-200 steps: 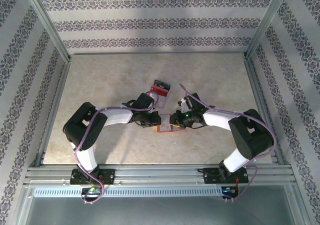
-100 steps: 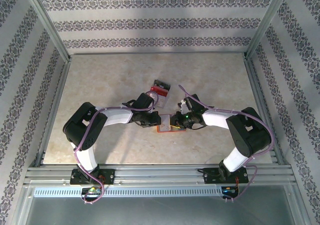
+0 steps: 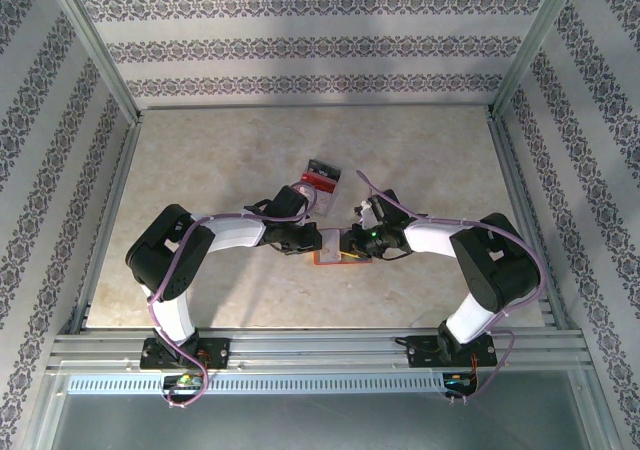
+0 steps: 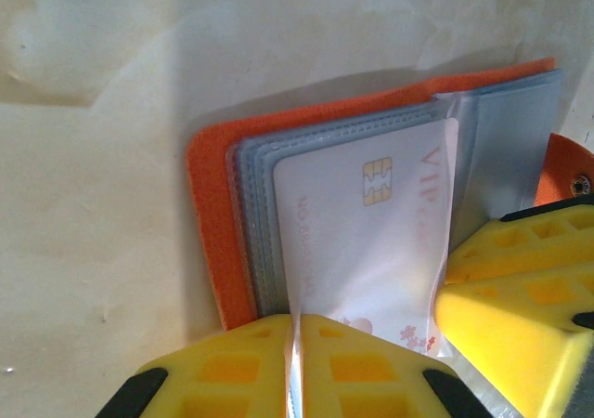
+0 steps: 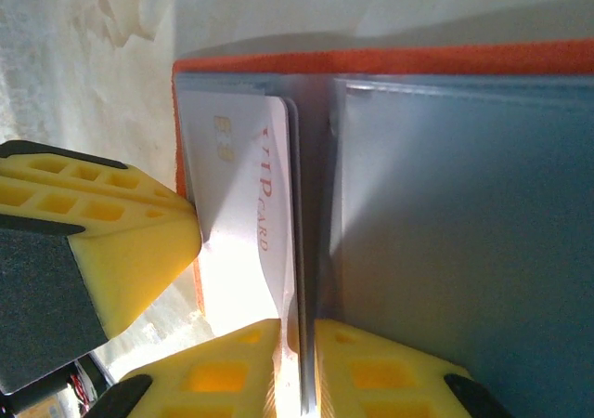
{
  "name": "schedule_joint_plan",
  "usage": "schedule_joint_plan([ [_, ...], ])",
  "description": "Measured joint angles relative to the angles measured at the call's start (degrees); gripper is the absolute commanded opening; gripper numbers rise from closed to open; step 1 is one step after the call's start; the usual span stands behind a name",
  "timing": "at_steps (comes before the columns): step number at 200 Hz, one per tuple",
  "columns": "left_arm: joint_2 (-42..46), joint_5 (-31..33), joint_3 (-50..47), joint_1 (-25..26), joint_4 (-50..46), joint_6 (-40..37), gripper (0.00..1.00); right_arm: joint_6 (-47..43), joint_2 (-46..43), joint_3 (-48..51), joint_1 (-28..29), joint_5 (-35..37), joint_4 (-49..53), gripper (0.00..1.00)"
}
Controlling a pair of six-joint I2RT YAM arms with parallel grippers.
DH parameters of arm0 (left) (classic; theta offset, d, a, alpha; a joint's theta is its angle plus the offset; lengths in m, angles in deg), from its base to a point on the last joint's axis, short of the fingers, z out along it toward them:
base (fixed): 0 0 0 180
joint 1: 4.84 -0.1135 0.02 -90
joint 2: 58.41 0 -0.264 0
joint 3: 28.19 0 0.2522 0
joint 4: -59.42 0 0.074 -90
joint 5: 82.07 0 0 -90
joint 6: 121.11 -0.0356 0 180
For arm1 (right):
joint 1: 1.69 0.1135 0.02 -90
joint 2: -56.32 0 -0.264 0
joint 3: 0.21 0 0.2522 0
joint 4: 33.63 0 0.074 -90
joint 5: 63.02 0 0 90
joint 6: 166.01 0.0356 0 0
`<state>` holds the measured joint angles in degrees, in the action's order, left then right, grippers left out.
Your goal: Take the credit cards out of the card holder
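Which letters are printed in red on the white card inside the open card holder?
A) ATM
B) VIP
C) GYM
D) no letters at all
B: the white card, sitting in a clear pocket of the card holder, reads VIP in red beside its gold chip.

Overhead; wrist close-ups sharing card holder (image 4: pixel 209 228)
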<state>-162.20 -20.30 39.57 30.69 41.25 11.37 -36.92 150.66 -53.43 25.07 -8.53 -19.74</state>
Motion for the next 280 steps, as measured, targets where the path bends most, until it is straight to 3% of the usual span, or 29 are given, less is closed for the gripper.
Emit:
schedule_joint_plan([
  [108, 0.0, 0.2, 0.0, 0.0, 0.0, 0.0, 0.13, 0.1, -0.3, 0.7, -0.1, -0.6, -0.8, 0.03],
  [152, 0.0, 0.2, 0.0, 0.0, 0.0, 0.0, 0.13, 0.1, -3.3, 3.0, -2.1, -1.6, -0.9, 0.02],
  [206, 0.0, 0.2, 0.0, 0.0, 0.0, 0.0, 0.13, 0.0, -4.2, 4.2, -3.0, -2.7, -1.1, 0.23],
  [280, 0.0, 0.2, 0.0, 0.0, 0.0, 0.0, 0.13, 0.5, -2.1, 4.2, -3.0, -3.1, -2.5, 0.24],
])
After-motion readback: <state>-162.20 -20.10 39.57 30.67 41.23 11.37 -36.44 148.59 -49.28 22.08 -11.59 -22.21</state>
